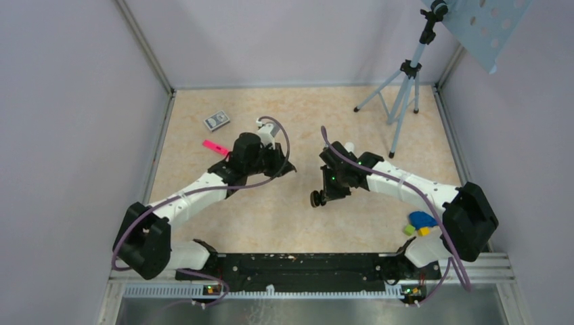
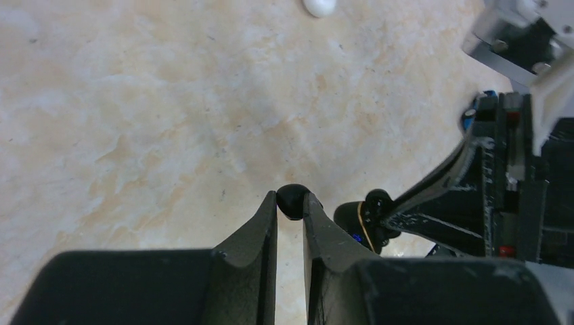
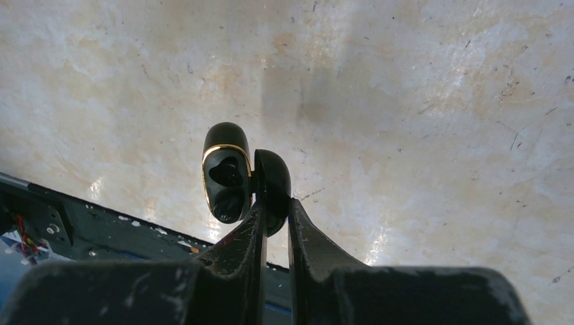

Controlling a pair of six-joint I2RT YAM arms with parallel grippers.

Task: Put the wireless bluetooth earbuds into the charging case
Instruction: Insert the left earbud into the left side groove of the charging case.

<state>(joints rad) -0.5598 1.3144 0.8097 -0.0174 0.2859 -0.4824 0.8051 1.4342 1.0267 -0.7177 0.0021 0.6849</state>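
Note:
The charging case [image 3: 227, 179] is glossy black with a gold rim and hangs open above the table, its two dark cavities showing. My right gripper [image 3: 274, 203] is shut on the case's other rounded half [image 3: 272, 177]. From above, the case [image 1: 317, 198] sits at the tip of the right gripper [image 1: 325, 191]. My left gripper [image 2: 291, 198] is shut on a small black rounded earbud [image 2: 292, 200] pinched at its fingertips. It hovers just left of the case [image 2: 359, 220], which shows a blue spot. In the top view the left gripper [image 1: 287, 169] is a short gap from the case.
A white rounded object [image 2: 319, 6] lies on the table ahead of the left gripper. A tripod [image 1: 401, 101] stands at the back right. A grey pack [image 1: 216, 120] and a pink strip [image 1: 215, 146] lie back left, coloured blocks [image 1: 420, 223] at the right.

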